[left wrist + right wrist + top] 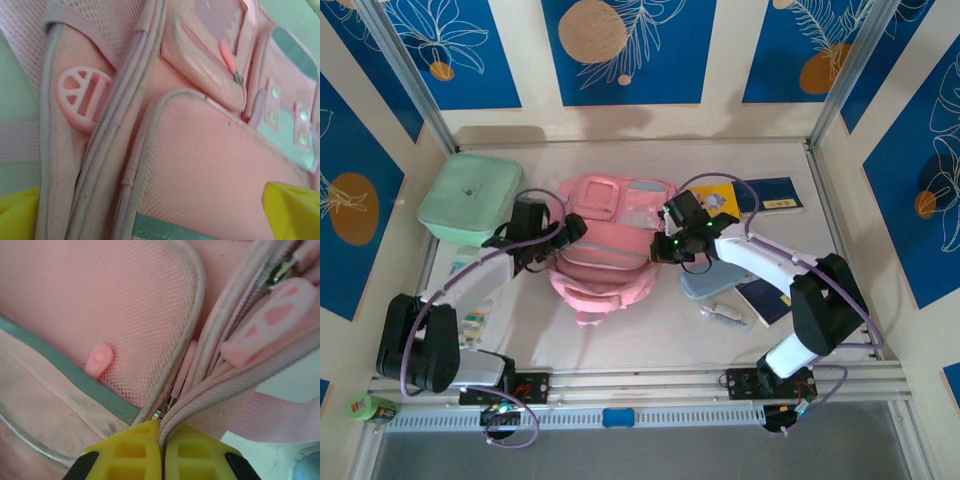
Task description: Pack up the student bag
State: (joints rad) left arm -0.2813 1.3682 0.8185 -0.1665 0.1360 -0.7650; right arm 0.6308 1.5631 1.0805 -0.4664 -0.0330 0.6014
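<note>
Nearest us, on the pale table [650,340], a small pale item [725,313] lies right of centre, with a grey-blue pencil case [705,285] just beyond it. Between the two arms, at the table's middle, lies the student bag [610,245]. It is front face up, and its long axis runs from near to far. The pockets and pale patch sit at its far end, and we think its top points toward the near edge, though the overhead view is too soft to be sure. The right gripper [662,250] is at the bag's right side. Its wrist view shows the yellow fingers [135,450] pressed together, with the bag's pink zipper edge pinched between them. The left gripper [570,232] hangs at the bag's left side with its jaws spread wide, holding nothing. Its wrist view looks onto a round pink rubber tab [82,97] on the bag. Farther off, a mint-green lidded box [470,197] stands at the left, and a dark blue book [778,193] lies at the far right.
</note>
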